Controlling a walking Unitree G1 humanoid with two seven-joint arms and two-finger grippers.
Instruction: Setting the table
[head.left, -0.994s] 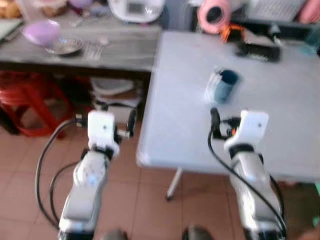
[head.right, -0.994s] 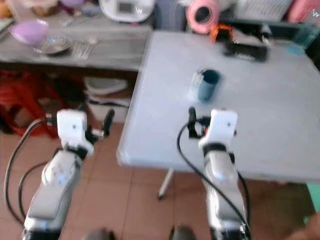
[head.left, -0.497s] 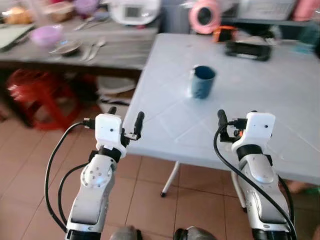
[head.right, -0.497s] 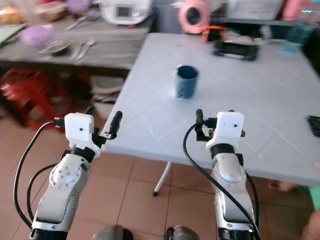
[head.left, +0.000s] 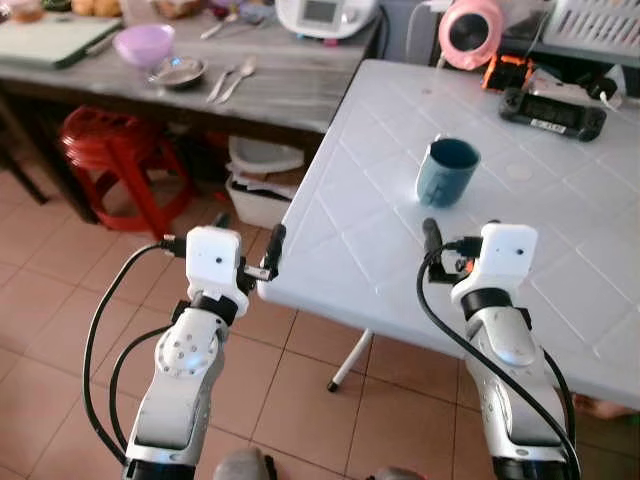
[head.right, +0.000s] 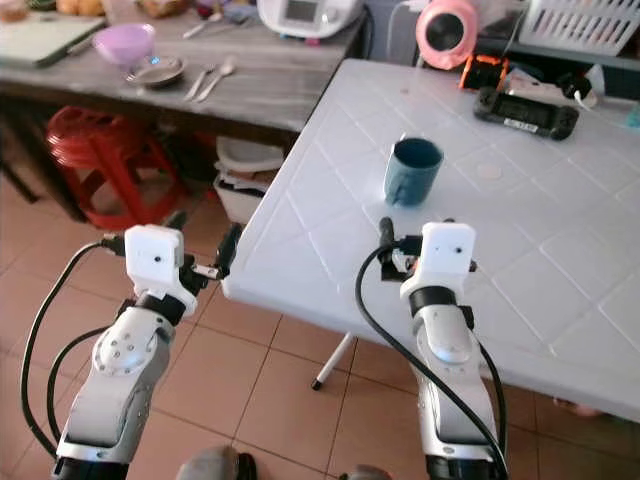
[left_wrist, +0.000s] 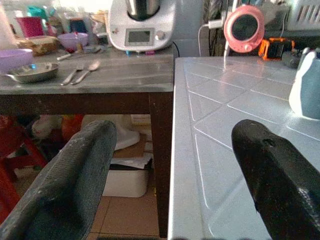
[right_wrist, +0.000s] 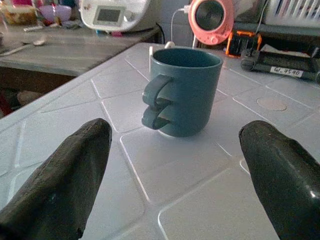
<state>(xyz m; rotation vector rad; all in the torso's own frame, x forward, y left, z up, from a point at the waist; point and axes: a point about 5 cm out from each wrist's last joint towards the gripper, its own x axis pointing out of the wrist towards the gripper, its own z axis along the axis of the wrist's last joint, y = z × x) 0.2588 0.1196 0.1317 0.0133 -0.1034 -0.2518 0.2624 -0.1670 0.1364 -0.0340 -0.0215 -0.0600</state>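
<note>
Flanking table edge (head.left: 300, 215), left hand (head.left: 245, 235) spread.

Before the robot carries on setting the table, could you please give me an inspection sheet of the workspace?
Surface: white table, tiled pattern, mostly bare.
Job's things: blue mug upright on the table; purple bowl, metal dish, fork and spoon on the grey side counter.
Clutter: black controller, pink fan, white appliance.
Grippers: left gripper open, at the table's corner; right gripper open, over the table, facing the mug.
Cables: black cables looping along both arms.
Surroundings: red stool, tiled floor.
</note>
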